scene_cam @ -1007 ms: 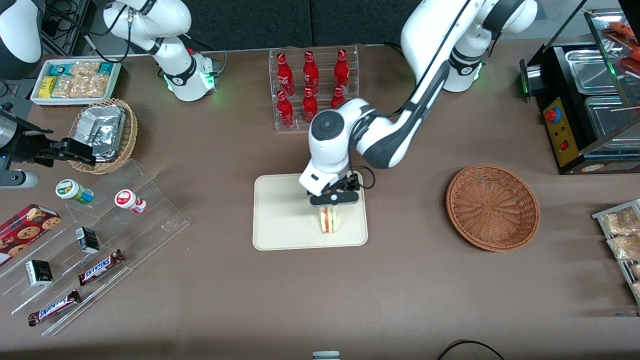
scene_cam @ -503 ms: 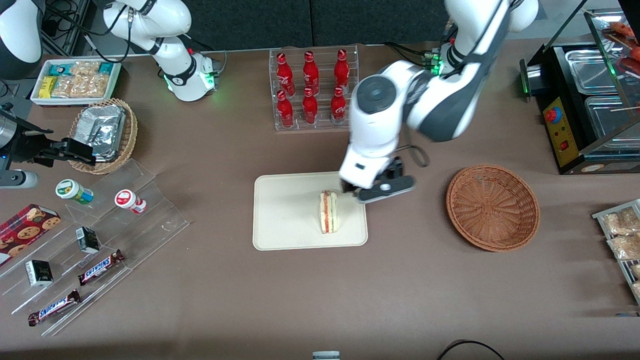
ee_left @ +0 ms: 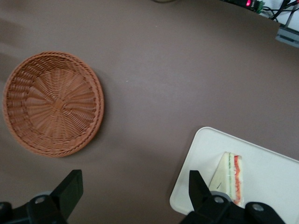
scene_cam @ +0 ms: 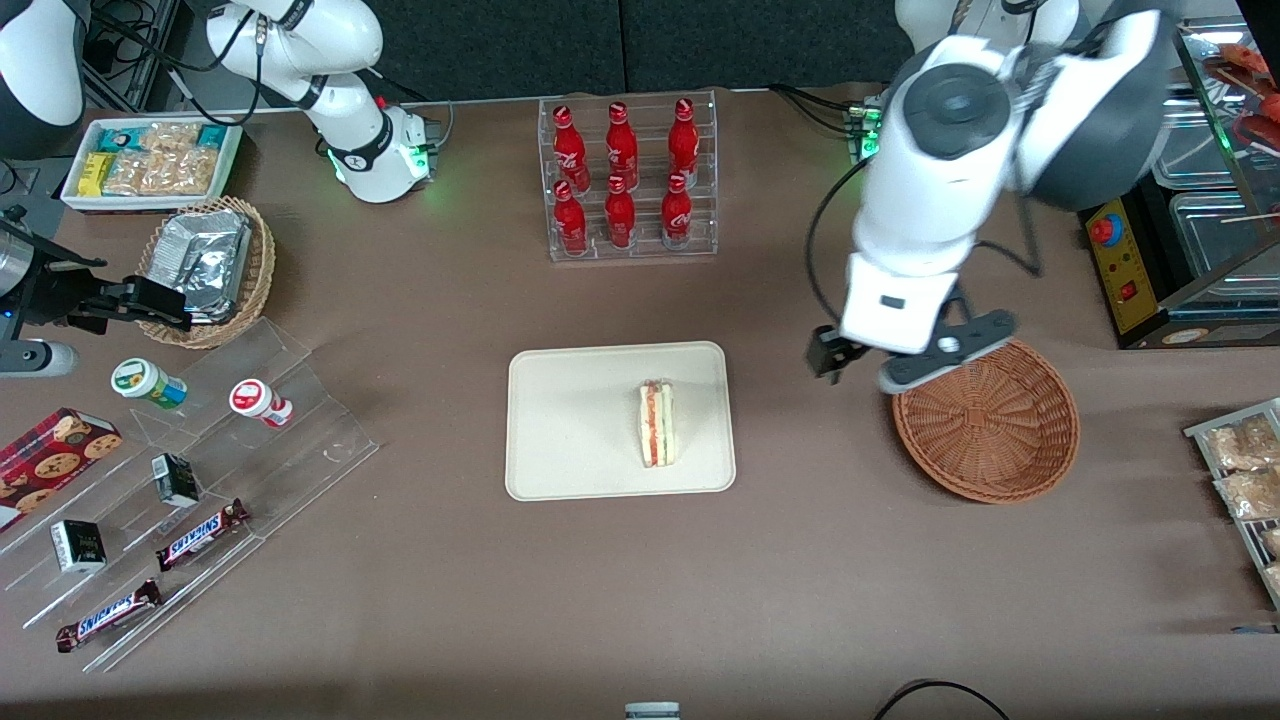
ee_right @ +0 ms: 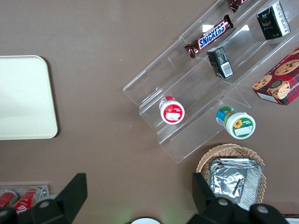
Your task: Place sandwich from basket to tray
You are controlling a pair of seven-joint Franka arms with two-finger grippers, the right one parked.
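Toward the parked arm's end of the counter (scene_cam: 420,330), well apart from the gripper: white box of snack packets (scene_cam: 150,165), tan wicker basket w/ foil packets (scene_cam: 205,270), clear acrylic stand (scene_cam: 190,500) w/ Snickers bars (scene_cam: 200,533), two small round tubs (scene_cam: 150,383) and a cookie box (scene_cam: 50,465) beside it.

Rack of red bottles (scene_cam: 625,180) stands farther from the front cam than the tray, also apart from the gripper.

Tray (scene_cam: 580,440) lies flat mid-counter. Sandwich (scene_cam: 657,423) sits on it, on edge, red and green filling stripes facing up, close to the tray rim nearest the gripper. Nothing touches it.

Gripper (scene_cam: 905,365) hangs above the counter between tray and basket, over the basket rim, well clear of the sandwich. Fingers (ee_left: 70,186) spread wide, nothing between them; wrist cam shows bare counter in the gap.

Basket (scene_cam: 985,415) just beside/under the gripper, toward the working arm's end; nothing in it. In wrist cam: basket (ee_left: 52,102) and tray (ee_left: 261,154) w/ sandwich (ee_left: 229,177) lie apart, brown counter between.
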